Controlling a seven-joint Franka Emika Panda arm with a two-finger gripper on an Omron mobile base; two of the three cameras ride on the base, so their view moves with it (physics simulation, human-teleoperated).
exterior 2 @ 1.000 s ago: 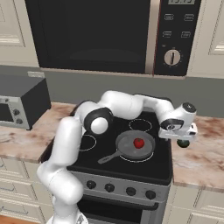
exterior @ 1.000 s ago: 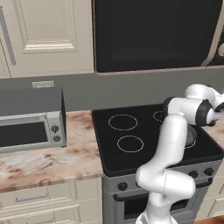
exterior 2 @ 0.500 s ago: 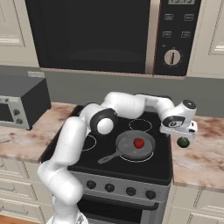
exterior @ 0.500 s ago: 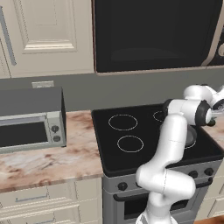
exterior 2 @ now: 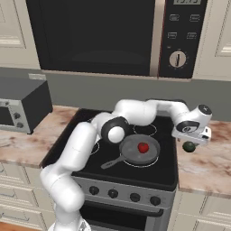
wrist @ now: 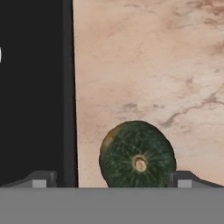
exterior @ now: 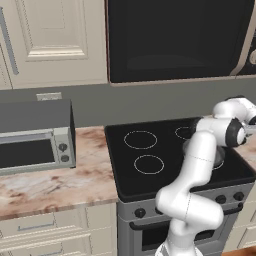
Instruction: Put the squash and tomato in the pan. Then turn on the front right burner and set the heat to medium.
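Reaching for the squash (wrist: 137, 160)
Gripper (exterior 2: 195, 139) spread above it on the worktop (exterior 2: 207, 164); centre the fingers, descend, then close. Tomato (exterior 2: 143, 147) sits in pan (exterior 2: 135, 153).

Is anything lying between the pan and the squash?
No object. In the right base view, bare black stovetop and marble counter separate the pan from the squash; the open gripper hangs over the squash.

The left base view looks forward and down from behind the arm's left onto the stove (exterior: 165, 155); the right base view does so from the right. Both share that stove (exterior 2: 135, 149). The hand view looks straight down, close over the counter (wrist: 153, 65).
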